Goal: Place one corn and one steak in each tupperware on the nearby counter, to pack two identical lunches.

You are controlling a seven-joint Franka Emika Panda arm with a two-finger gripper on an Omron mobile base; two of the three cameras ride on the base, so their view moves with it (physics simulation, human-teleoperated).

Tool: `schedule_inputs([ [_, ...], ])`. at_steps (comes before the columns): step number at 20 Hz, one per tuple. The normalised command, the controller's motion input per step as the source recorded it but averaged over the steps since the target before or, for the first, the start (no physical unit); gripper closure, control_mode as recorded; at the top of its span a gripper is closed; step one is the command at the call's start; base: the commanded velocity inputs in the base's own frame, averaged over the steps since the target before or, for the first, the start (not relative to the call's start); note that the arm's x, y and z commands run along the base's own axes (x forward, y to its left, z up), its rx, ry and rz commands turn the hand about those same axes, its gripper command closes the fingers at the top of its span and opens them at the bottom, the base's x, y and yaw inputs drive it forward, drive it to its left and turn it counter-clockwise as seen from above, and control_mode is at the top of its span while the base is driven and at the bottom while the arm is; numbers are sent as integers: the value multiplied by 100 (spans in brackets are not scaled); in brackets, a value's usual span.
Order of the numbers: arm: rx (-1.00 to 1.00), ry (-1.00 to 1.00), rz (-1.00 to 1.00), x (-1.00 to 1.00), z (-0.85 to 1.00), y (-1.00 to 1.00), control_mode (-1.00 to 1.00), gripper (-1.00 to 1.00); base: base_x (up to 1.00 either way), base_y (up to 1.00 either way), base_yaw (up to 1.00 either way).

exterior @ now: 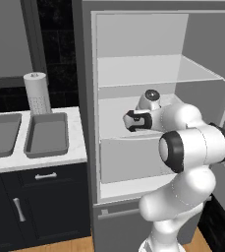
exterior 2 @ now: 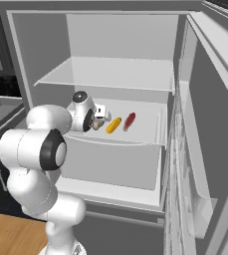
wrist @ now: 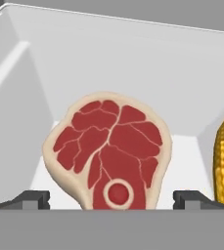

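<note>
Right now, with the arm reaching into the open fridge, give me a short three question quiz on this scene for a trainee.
1. Multiple choice: in the hand view, what stands directly ahead of the claw, between its tips? A) a corn cob B) a steak C) a paper towel roll
2. True or false: the claw is shut on the steak.
3. Fill in: both tupperware trays stand on the white ____ to the left of the fridge.

Key: 1 B. 2 False: the claw is open, with a tip on either side of the steak. 3 counter.
</note>
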Motion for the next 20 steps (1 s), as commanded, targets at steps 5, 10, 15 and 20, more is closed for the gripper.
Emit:
schedule_inputs([
  [5, 0, 1, 0, 11, -6, 0, -100, 100, 0, 0, 0],
  [10, 0, 1, 0, 9, -9, 0, -100, 100, 0, 0, 0],
  [15, 0, 0, 0, 0, 0, 0, -100, 100, 0, 0, 0],
  [20, 0, -3, 0, -14, 0, 0, -100, 100, 0, 0, 0],
])
